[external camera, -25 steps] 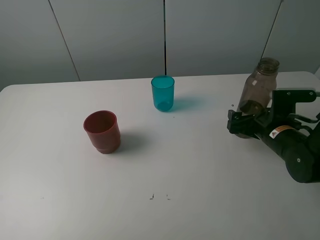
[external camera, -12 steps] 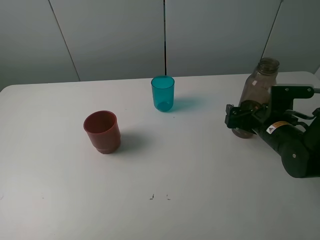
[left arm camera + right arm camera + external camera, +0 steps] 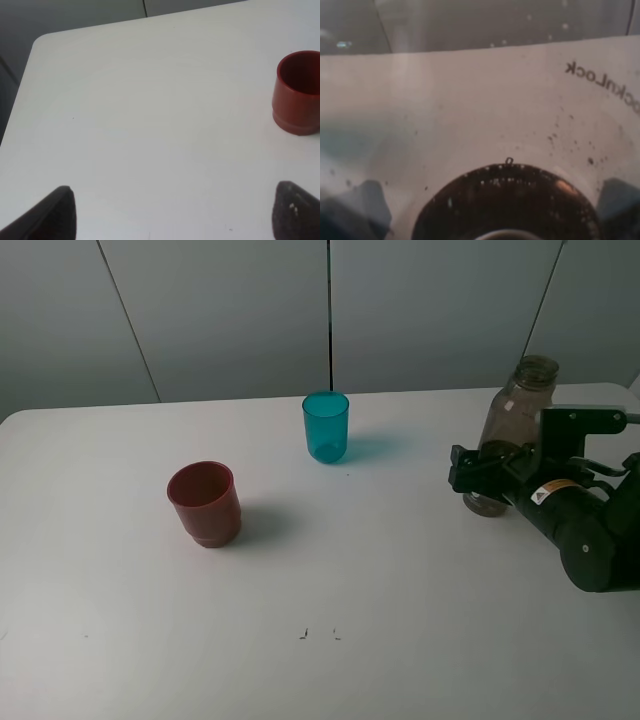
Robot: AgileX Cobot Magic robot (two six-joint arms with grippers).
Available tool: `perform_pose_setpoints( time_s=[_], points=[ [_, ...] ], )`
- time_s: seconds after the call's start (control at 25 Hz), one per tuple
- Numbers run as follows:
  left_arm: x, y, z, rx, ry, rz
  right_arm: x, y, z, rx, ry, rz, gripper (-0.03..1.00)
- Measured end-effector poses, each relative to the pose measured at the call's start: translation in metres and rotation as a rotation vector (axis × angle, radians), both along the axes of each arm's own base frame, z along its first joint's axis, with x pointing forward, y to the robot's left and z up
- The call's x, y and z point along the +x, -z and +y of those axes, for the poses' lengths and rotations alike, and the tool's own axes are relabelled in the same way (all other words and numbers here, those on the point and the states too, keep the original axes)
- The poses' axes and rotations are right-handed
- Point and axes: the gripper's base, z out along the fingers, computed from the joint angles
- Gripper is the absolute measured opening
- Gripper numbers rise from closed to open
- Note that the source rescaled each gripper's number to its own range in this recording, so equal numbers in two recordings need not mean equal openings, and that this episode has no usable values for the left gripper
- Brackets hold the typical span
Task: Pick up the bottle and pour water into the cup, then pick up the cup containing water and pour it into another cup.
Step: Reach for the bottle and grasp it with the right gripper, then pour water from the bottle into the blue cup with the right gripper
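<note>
The bottle (image 3: 518, 405), tall and smoky grey-brown, stands upright at the right of the table. My right gripper (image 3: 479, 474) is open, its fingers on either side of the bottle's lower part. In the right wrist view the bottle (image 3: 485, 125) fills the picture, its dark base low down, with the right gripper (image 3: 485, 212) straddling it. The teal cup (image 3: 326, 426) stands at the back middle. The red-brown other cup (image 3: 204, 503) stands to the left. My left gripper (image 3: 175, 215) hangs open over bare table, with the red-brown cup (image 3: 298, 92) well off to one side.
The white table (image 3: 330, 570) ends in a rounded far-left corner (image 3: 42, 42). Small dark marks (image 3: 318, 633) lie near its front middle. A grey panelled wall stands behind it.
My right gripper has moved a little farther in around the bottle's lower part. The bottle and both cups have stayed where they were.
</note>
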Motion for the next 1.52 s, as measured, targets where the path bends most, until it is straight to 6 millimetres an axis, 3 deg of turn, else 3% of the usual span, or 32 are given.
perform_pose_setpoints(
  time_s=[0.28, 0.32, 0.36, 0.4, 0.44, 0.48, 1.24, 1.36, 1.52],
  points=[
    [0.0, 0.0, 0.0, 0.0, 0.0, 0.0, 0.0, 0.0, 0.0, 0.0, 0.0, 0.0, 0.98],
    [0.0, 0.0, 0.0, 0.0, 0.0, 0.0, 0.0, 0.0, 0.0, 0.0, 0.0, 0.0, 0.86],
    [0.0, 0.0, 0.0, 0.0, 0.0, 0.0, 0.0, 0.0, 0.0, -0.002, -0.001, 0.0, 0.68],
    [0.0, 0.0, 0.0, 0.0, 0.0, 0.0, 0.0, 0.0, 0.0, -0.005, -0.002, 0.0, 0.26],
    [0.0, 0.0, 0.0, 0.002, 0.001, 0.0, 0.0, 0.0, -0.001, -0.007, 0.005, -0.001, 0.0],
    [0.0, 0.0, 0.0, 0.002, 0.001, 0.0, 0.0, 0.0, -0.001, -0.007, 0.005, -0.001, 0.04],
    [0.0, 0.0, 0.0, 0.002, 0.001, 0.0, 0.0, -0.002, 0.002, -0.002, -0.024, -0.004, 0.04],
    [0.0, 0.0, 0.0, 0.002, 0.001, 0.0, 0.0, -0.013, 0.004, 0.013, -0.046, -0.014, 0.02],
    [0.0, 0.0, 0.0, 0.002, 0.001, 0.0, 0.002, -0.042, 0.005, -0.004, -0.066, -0.098, 0.02]
  ],
)
